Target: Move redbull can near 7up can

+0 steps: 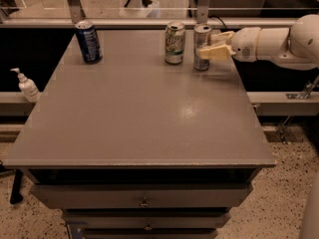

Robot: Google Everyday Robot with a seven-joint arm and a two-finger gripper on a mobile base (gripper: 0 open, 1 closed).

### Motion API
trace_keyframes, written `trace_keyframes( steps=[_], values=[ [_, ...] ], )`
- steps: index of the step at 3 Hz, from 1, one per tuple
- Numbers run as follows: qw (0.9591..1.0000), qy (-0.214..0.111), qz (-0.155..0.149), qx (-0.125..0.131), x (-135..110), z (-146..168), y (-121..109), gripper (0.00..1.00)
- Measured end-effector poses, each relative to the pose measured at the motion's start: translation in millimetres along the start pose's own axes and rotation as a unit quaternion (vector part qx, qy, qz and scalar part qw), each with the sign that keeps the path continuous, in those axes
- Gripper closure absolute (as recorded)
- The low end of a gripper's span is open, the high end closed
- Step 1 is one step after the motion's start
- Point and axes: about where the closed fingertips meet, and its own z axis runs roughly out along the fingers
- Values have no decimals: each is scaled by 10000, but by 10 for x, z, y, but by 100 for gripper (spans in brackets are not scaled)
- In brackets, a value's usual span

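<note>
While gripper fingers hold redbull can beside 7up can | grey table, speckled floor

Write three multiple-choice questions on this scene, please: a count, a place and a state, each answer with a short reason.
1. How many cans stand on the table? A. two B. three C. five
2. Where is the redbull can? A. close beside the 7up can, at the far edge B. at the front edge C. on the floor
3. The gripper is: A. open above the table B. on the floor C. closed on the redbull can
Answers: 1 B, a dark blue can stands at the far left; 2 A, the two stand side by side; 3 C, it clasps the can.
</note>
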Motion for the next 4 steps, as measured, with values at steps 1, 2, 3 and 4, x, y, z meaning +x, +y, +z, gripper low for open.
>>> trace_keyframes(
  steps=[1, 2, 3, 4],
  values=[
    [10000, -59, 48, -44, -4, 68, -8, 100],
    [9999, -34, 120, -88, 8, 117, -6, 82],
    [9998, -40, 162, -125, 14, 155, 2, 59],
    [9996, -77, 206, -154, 24, 199, 17, 35]
  ],
)
